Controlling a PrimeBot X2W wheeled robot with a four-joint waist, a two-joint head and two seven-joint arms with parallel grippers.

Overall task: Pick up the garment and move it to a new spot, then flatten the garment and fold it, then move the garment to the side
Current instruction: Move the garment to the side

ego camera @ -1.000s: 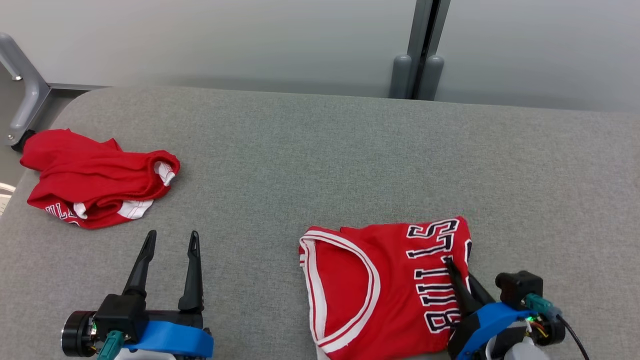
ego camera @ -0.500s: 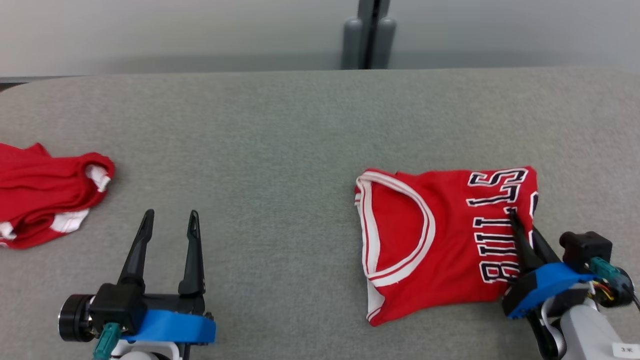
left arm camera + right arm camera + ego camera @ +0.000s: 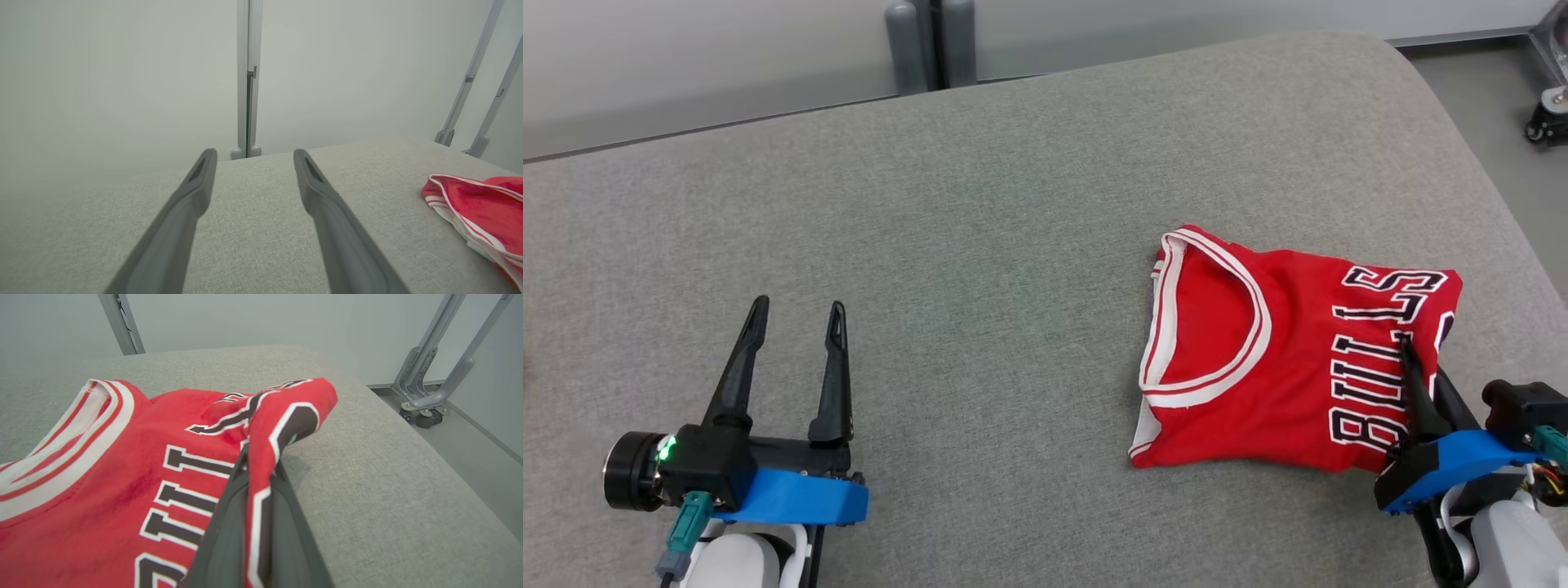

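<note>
- The right gripper (image 3: 258, 473) has its two dark fingers pinched together on the lettered edge of the red knit basketball jersey (image 3: 1282, 367), with a fold of cloth squeezed between them.
- That pinched corner rides slightly off the surface, and we see a shadow under it. The rest of the folded jersey lies flat on the grey fabric-covered table (image 3: 972, 245), toward its right end, with the white-trimmed neckline facing left.
- We judge it light, soft and floppy: one pinch will carry a corner, but the layers can trail, drag on the textured cover and slide open.
- The best hold, to our eye, goes through all the folded layers at an edge, not just the top one. Whether this grip catches them all we cannot tell.
- The left gripper (image 3: 796, 309) hovers well apart at the left, fingers spread, nothing between them.
</note>
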